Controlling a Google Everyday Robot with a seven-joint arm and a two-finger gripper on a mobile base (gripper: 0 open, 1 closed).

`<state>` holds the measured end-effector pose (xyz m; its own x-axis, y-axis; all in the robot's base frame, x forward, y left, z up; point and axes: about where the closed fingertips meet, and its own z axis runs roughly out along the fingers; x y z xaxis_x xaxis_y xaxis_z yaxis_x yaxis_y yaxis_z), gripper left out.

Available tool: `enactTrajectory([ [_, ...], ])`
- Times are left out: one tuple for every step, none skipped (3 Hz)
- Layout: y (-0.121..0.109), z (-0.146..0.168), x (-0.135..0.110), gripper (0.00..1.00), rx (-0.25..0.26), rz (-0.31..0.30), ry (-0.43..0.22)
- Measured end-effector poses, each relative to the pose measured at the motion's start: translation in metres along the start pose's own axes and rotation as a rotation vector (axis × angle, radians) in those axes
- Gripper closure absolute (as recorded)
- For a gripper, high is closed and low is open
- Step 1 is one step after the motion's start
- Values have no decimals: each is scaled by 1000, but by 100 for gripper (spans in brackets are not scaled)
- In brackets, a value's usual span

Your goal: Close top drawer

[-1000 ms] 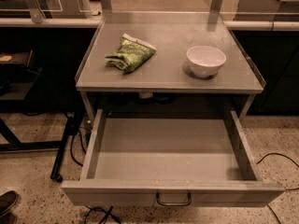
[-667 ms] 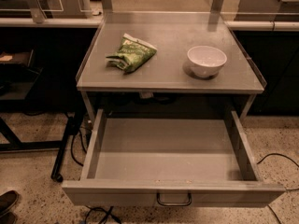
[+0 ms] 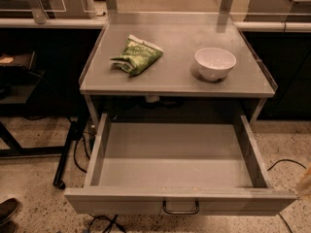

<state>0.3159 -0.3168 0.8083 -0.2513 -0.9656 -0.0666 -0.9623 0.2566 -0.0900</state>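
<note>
The top drawer (image 3: 177,154) is a wide grey metal drawer under the table top, pulled far out toward me. Its shallow tray is empty. Its flat front panel (image 3: 121,202) runs along the bottom of the camera view, with a small dark loop handle (image 3: 181,208) at its centre. A pale part of my gripper (image 3: 306,181) shows at the right edge, just beyond the drawer's front right corner and not touching it. No other drawers show.
A green snack bag (image 3: 137,55) and a white bowl (image 3: 215,62) sit on the grey table top (image 3: 180,81). A black stand leg (image 3: 65,154) and cables (image 3: 80,152) lie left of the drawer. A shoe (image 3: 7,210) is at bottom left.
The pale gripper part has come into view at the right edge. The drawer, bag and bowl have not moved.
</note>
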Motion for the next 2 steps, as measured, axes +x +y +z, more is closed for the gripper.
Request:
enactTrajectory([
  [9, 44, -8, 100, -64, -16, -19],
  [16, 68, -13, 100, -107, -28, -28],
])
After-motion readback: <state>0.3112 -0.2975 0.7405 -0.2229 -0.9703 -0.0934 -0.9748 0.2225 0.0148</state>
